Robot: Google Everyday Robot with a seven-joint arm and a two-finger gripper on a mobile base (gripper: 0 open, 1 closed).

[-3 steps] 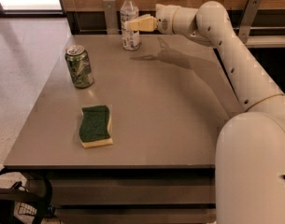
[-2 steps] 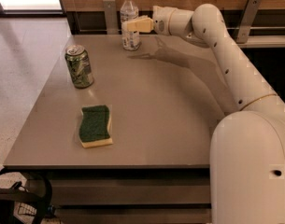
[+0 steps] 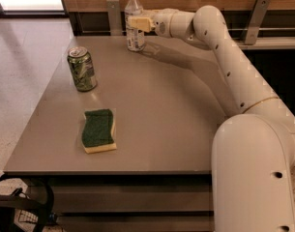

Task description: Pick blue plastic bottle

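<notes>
1. Reaching along the far edge of the table [image 3: 185,110], the gripper [image 3: 138,23] sits at the upper body of the blue plastic bottle [image 3: 134,40], overlapping it just below the shoulder.
2. Grip state: it cannot be told whether the gripper is clamped on the bottle or merely set around it.
3. The bottle stands upright on the table, with its white cap above the gripper and its label below it.
4. The white arm [image 3: 224,47] extends from the gripper to the right side of the camera view and back to the robot body.
5. A green soda can [image 3: 82,69] stands upright, well apart from the gripper, nearer the camera and to the view's left.
6. A green-and-yellow sponge [image 3: 99,130] lies flat nearer the camera than the can, farthest from the gripper.
</notes>
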